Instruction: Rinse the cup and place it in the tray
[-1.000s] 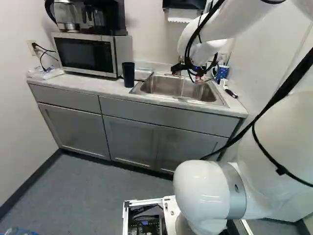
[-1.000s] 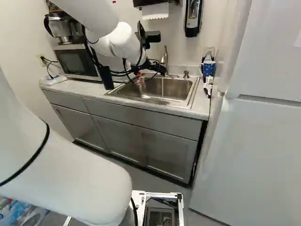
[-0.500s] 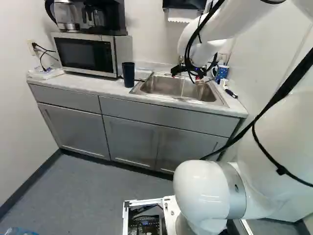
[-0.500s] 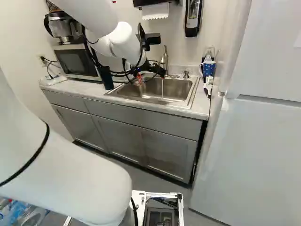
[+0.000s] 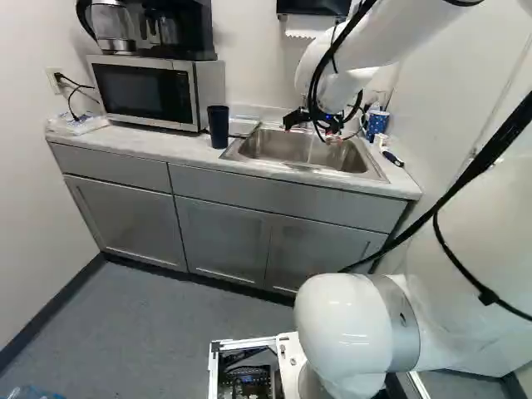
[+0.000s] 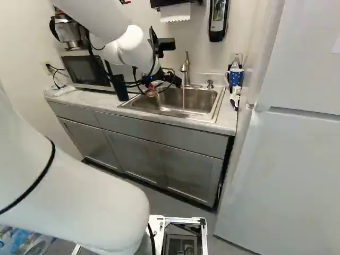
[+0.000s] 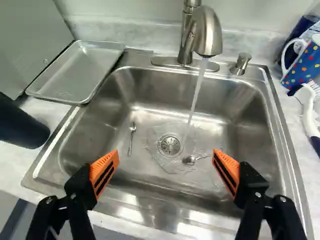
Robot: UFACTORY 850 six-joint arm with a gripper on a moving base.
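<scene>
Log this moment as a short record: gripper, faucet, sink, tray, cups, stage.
gripper: black gripper with orange-padded fingers, open above the sink, holding nothing
faucet: silver metal faucet, water running
sink: rectangular stainless steel sink; inside, a small metal spoon and a second spoon, both near the drain
tray: shallow silver metal tray, beside the sink
cups: tall dark cup next to the tray; blue dotted mug across the sink from it
stage: neither cup gripped or in the tray
</scene>
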